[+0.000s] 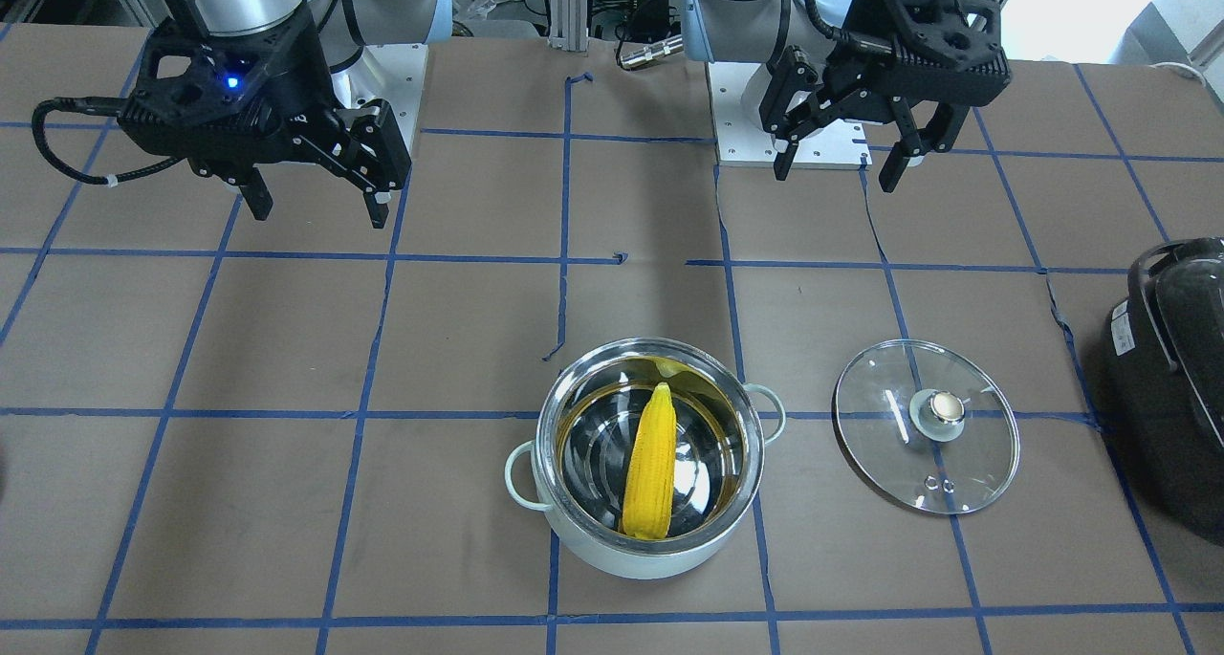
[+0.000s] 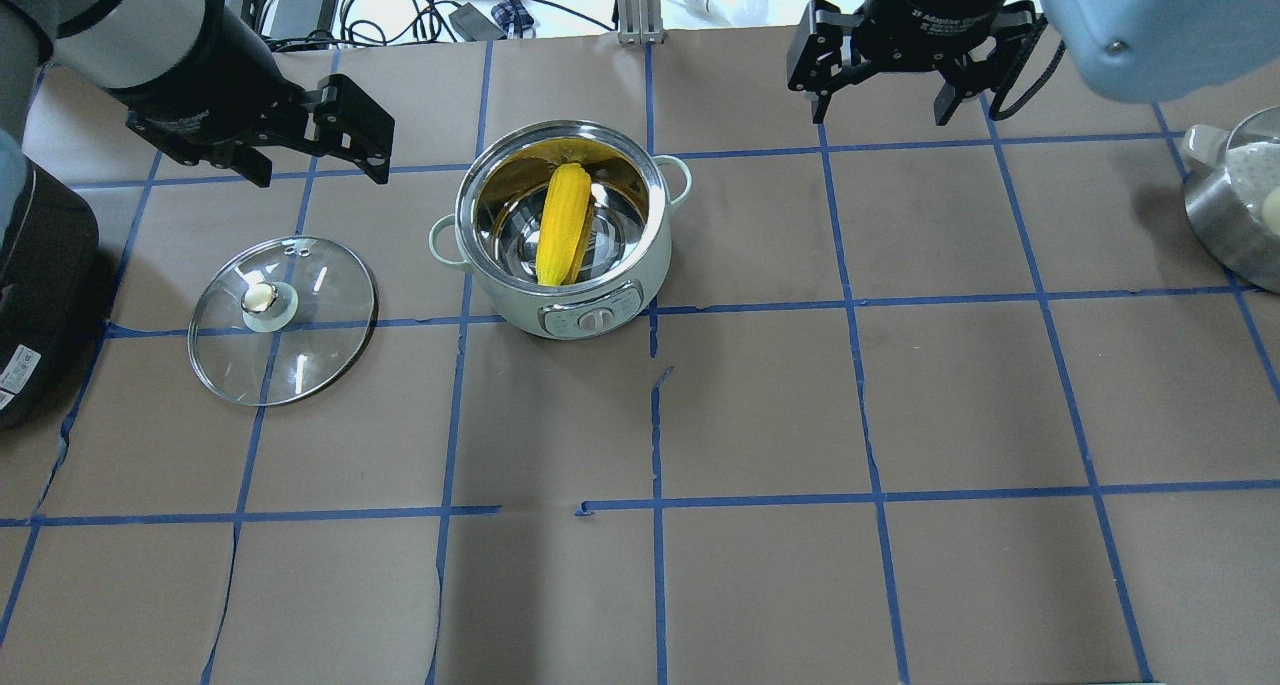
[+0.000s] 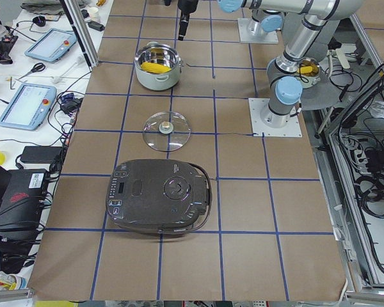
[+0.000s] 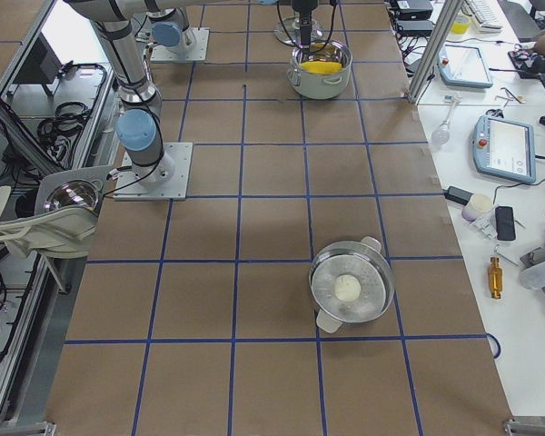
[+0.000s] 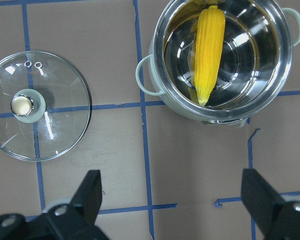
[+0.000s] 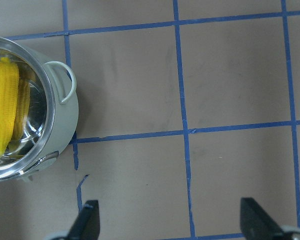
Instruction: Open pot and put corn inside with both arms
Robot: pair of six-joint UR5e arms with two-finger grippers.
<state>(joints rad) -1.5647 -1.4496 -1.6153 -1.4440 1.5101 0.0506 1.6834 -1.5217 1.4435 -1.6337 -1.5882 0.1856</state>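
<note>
The mint-green pot (image 1: 598, 555) stands open mid-table, also in the overhead view (image 2: 520, 300). The yellow corn (image 1: 650, 464) lies inside it, leaning on the steel wall, and shows from above (image 2: 560, 220) and in the left wrist view (image 5: 209, 47). The glass lid (image 1: 889, 445) lies flat on the table beside the pot, knob up (image 2: 300, 355). My left gripper (image 1: 839, 163) (image 2: 315, 165) is open and empty, raised behind the lid. My right gripper (image 1: 317, 201) is open and empty, raised well away from the pot (image 2: 882, 105).
A black appliance (image 2: 35, 295) sits at the table end on my left, beyond the lid. A steel steamer pot (image 2: 1235, 205) holding a white ball stands at the end on my right. Blue tape lines grid the brown table cover.
</note>
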